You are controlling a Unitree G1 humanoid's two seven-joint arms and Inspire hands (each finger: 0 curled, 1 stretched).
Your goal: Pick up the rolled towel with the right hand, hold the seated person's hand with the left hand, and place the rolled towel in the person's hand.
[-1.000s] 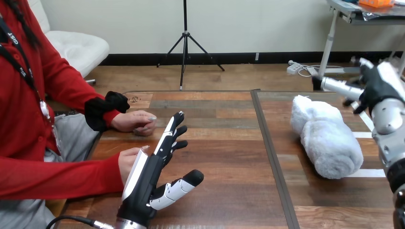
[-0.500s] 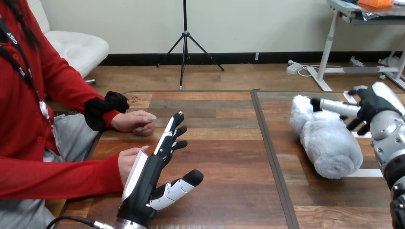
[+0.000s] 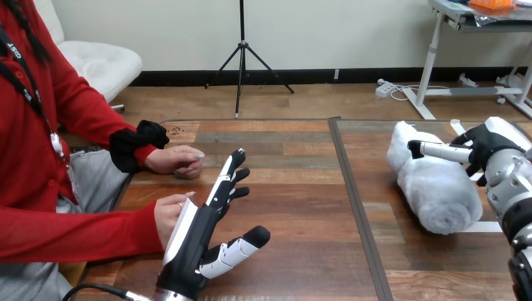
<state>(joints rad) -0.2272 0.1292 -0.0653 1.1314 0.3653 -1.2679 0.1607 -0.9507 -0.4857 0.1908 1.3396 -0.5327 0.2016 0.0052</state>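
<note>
The rolled towel [image 3: 439, 194], white and fluffy, lies on the right half of the wooden table [image 3: 295, 188]. My right hand [image 3: 486, 141] is at the towel's far right end. Its thumb [image 3: 436, 150] lies straight across the top of the roll, touching it, and its fingers drop behind the towel's right side. My left hand [image 3: 194, 232] stands on edge at the lower left, open with straight fingers and thumb spread. The person's hand [image 3: 168, 213] rests right behind its back, beside it. The person's other hand [image 3: 179, 160] lies loosely curled on the table farther back.
A dark seam [image 3: 351, 188] runs front to back between the table's two halves. White tape marks [image 3: 489, 227] lie on the table by the towel's near end. The person's red sleeve [image 3: 75, 235] lies along the left edge.
My right hand has come down and leftward from above the table's far right onto the towel, its thumb now lying over the roll. My left hand and the person's hands have stayed put.
</note>
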